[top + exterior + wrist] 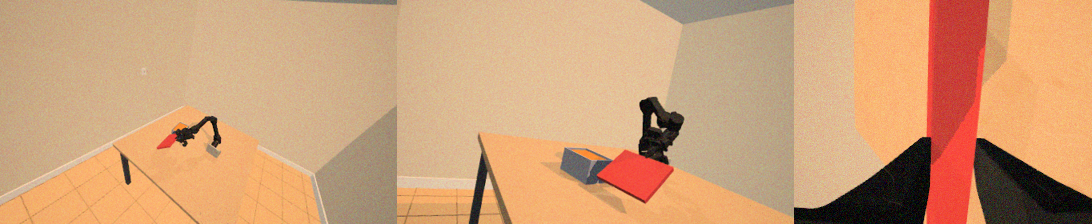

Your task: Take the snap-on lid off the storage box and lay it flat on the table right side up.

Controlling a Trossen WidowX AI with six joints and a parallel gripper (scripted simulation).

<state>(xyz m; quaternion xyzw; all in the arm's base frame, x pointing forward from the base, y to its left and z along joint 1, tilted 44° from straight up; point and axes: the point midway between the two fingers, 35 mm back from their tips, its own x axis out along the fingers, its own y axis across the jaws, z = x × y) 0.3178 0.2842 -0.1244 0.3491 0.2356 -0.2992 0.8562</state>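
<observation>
The red lid is off the box, held tilted in the air beside it. My gripper is shut on the lid's edge, with one finger on each side of it in the wrist view. In the exterior view the lid hides the fingers. The open blue-grey storage box stands upright on the table, with orange showing inside. In the top view the arm partly covers the box, and in the exterior view the lid overlaps its right corner. Whether lid and box touch cannot be told.
The arm's base stands by a grey plate on the table in the top view. The table's left edge runs left of the box in the exterior view. Shadows fall on the table beside the box and below the lid.
</observation>
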